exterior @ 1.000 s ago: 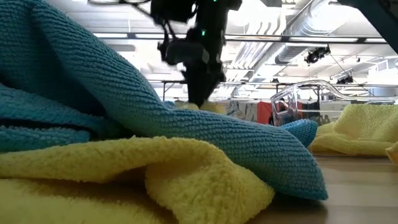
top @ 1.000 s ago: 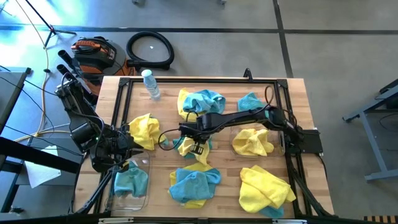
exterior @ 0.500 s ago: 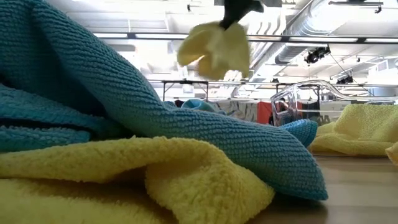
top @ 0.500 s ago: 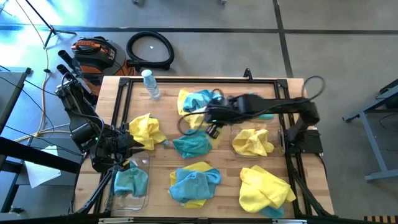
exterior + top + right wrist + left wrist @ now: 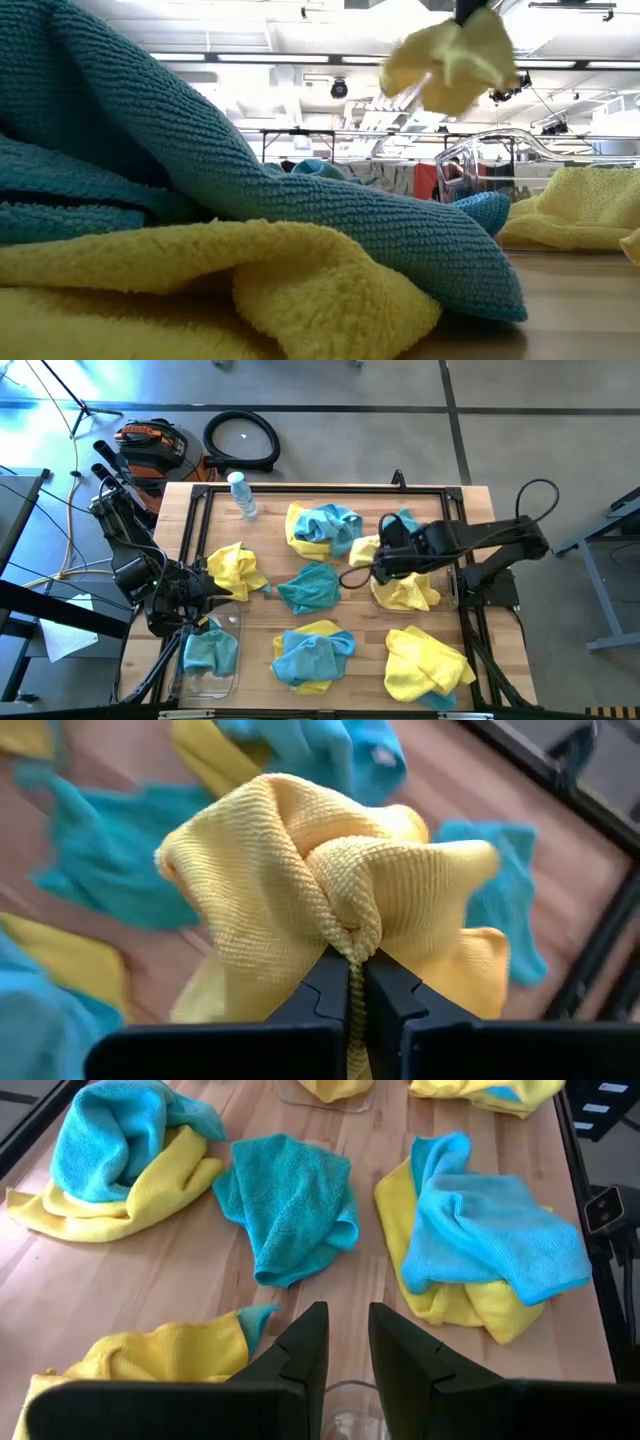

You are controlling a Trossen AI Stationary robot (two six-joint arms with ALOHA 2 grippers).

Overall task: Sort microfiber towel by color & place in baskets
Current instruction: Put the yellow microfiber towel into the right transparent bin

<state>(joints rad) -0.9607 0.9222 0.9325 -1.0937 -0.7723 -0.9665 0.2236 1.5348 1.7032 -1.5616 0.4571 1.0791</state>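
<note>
Carrying a yellow towel (image 5: 330,895) clear of the bench (image 5: 470,510), our right claw (image 5: 348,982) has its fingers pinched tight on a gathered fold, so the cloth hangs bunched and free of the piles below; in the high view it sits above the middle of the bench, toward the right edge, just beside the clear basket (image 5: 448,592) that already holds yellow cloth (image 5: 405,588). We judge that this grip by one pinch of fabric keeps the towel from dragging its neighbours along, and that the yellow-filled basket is where it is meant to go. Our left claw (image 5: 343,1350) waits well above the bench at the left edge with its fingers slightly parted and nothing between them, over the other basket (image 5: 232,622) at the near left corner, where a teal towel (image 5: 210,650) lies, so each arm seems to serve the tub on its own side. Loose on the bench are a lone teal towel (image 5: 310,586) in the middle, a yellow one (image 5: 235,568) near the left claw, and mixed heaps at the far edge (image 5: 320,525) and near edge (image 5: 312,652), plus a large yellow heap (image 5: 425,665) at the near right corner. A water bottle (image 5: 241,495) lies at the far left corner, out of the way.
</note>
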